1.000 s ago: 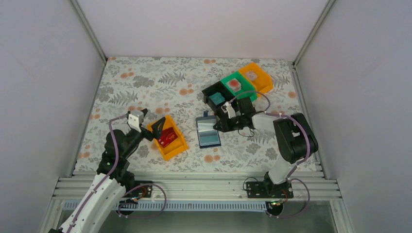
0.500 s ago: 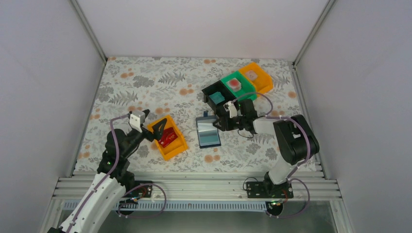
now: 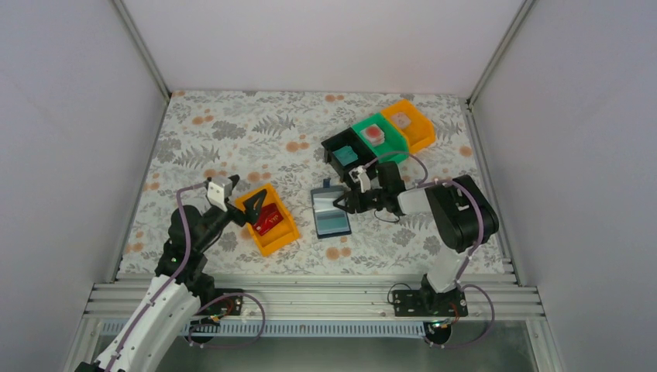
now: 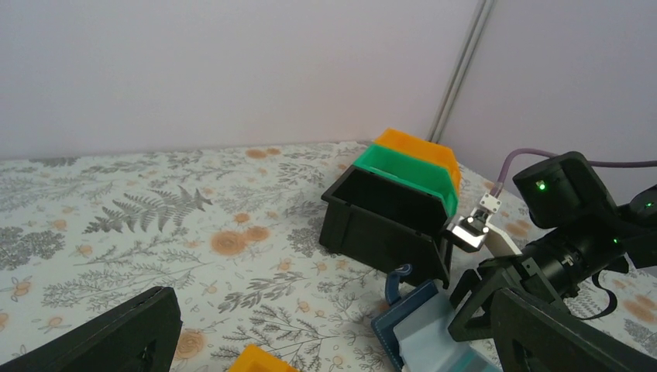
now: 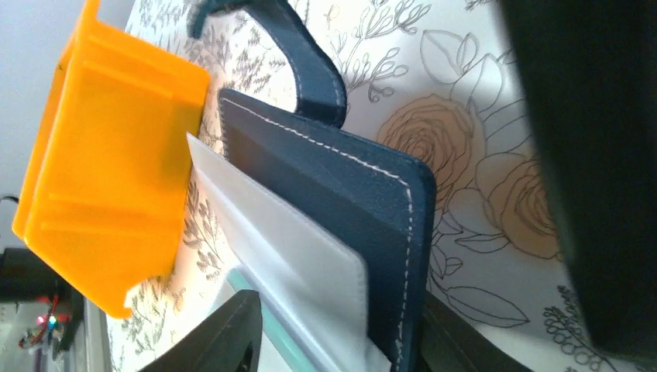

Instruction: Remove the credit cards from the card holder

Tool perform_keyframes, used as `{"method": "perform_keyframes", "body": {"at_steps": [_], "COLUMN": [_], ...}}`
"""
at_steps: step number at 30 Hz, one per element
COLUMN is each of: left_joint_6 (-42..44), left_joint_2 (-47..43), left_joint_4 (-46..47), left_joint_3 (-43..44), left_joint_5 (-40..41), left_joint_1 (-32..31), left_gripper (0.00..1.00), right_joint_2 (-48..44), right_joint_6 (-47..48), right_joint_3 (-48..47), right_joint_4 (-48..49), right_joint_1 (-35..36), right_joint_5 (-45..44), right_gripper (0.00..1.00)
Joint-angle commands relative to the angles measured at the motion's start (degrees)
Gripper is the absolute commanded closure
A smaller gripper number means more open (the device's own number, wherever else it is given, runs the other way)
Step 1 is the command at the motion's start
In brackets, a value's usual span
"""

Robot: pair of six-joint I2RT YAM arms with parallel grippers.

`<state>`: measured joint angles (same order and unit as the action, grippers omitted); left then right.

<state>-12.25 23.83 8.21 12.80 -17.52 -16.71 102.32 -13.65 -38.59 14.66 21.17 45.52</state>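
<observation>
The card holder (image 3: pixel 331 211), a navy wallet, lies open on the flowered cloth, its snap tab (image 4: pixel 397 279) pointing at the black bin. My right gripper (image 3: pixel 342 203) is at its right edge. In the right wrist view the jaws (image 5: pixel 341 341) are narrowed on the navy cover (image 5: pixel 341 186) and pale sleeves, with a teal card edge (image 5: pixel 267 313) beside one finger. My left gripper (image 3: pixel 252 203) is wide open and empty over an orange bin holding a red card (image 3: pixel 267 219). Other cards lie in the black (image 3: pixel 345 156), green (image 3: pixel 374 134) and far orange (image 3: pixel 400 119) bins.
The near orange bin (image 3: pixel 283 232) stands left of the wallet and shows in the right wrist view (image 5: pixel 108 170). The black bin (image 4: pixel 380 225), green bin (image 4: pixel 403 167) and orange bin (image 4: pixel 422 147) stand in a row behind the wallet. Grey walls enclose the table.
My right gripper has moved slightly left at the wallet's right edge, and the wallet has shifted slightly left. My left arm has stayed still.
</observation>
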Motion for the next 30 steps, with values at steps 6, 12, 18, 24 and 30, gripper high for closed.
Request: {"method": "perform_keyframes", "body": {"at_steps": [6,12,18,24,30], "left_joint_6": [0.71,0.50,-1.22,-4.87,-9.25], "left_joint_2": [0.15,0.08,-0.17,-0.56,0.97], "left_joint_4": [2.21,3.00,6.61,10.96,16.12], "left_joint_3": [-0.67,-0.67,-1.05,-1.21,0.81], "left_joint_5": [-1.10,-2.88,-9.67,-15.53,-20.10], "left_joint_1": [0.21,0.20,0.25,0.26,0.23], "left_gripper": [0.00,0.00,0.00,0.00,0.00], "right_joint_2": [0.40,-11.40,-25.91,-36.71,-39.49], "right_joint_6": [2.86,5.09,3.62,-6.20,-11.14], "right_joint_3": [-1.44,-3.13,-7.15,-10.06,-13.97], "right_joint_4": [-1.85,-9.32,-17.61,-9.76,-0.65], "right_joint_1": [0.80,0.80,0.80,1.24,8.86], "right_joint_5": [5.31,6.05,-2.82,-6.30,-13.07], "right_gripper": [0.90,0.95,0.96,0.96,0.96]}}
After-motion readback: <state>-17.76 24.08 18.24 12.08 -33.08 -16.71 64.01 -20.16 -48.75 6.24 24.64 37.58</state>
